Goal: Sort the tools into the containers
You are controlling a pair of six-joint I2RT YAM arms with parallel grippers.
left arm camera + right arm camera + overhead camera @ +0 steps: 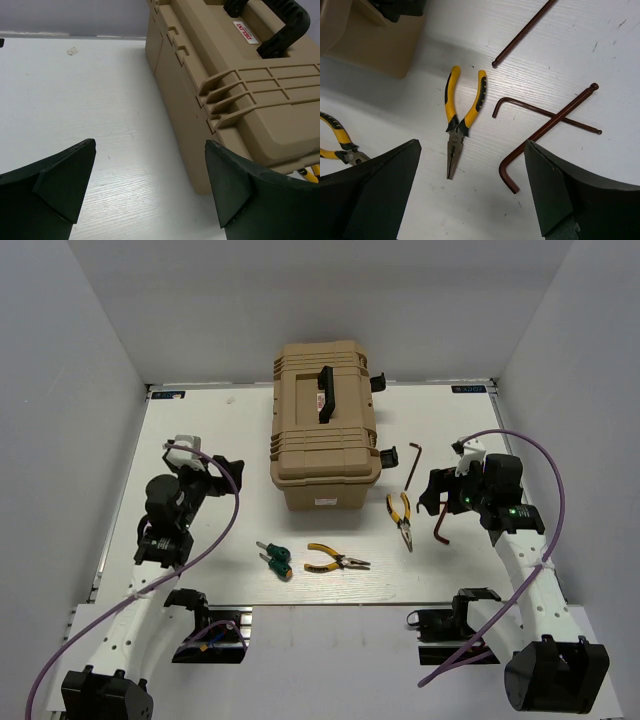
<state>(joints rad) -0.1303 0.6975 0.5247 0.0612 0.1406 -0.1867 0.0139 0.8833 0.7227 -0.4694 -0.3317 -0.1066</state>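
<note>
Tools lie loose on the worktop (220, 415), none of them in a container yet, so I take this for the very start: choosing a first pick. The tan case (325, 425) sits shut in the middle, handle upright on its lid, and I see no other container. In front of it are the two green screwdrivers (272, 558) side by side, one pair of pliers (335, 561) just to their right, and a second pair of pliers (456, 127) nearer the right arm. To the right of the case lie a long hex key (522, 34) on its own and two crossed hex keys (555, 120) touching each other.

The right gripper (472, 145) hovers above that second pair and the crossed keys, its fingers spread wide and holding nothing. The left gripper (150, 146) faces the case's left side, fingers likewise apart and empty.

The next move, I'd judge, calls for getting the lid open, or else for the right arm to descend on one tool. The keys lie flat and thin, so the pliers look the easier grab.
</note>
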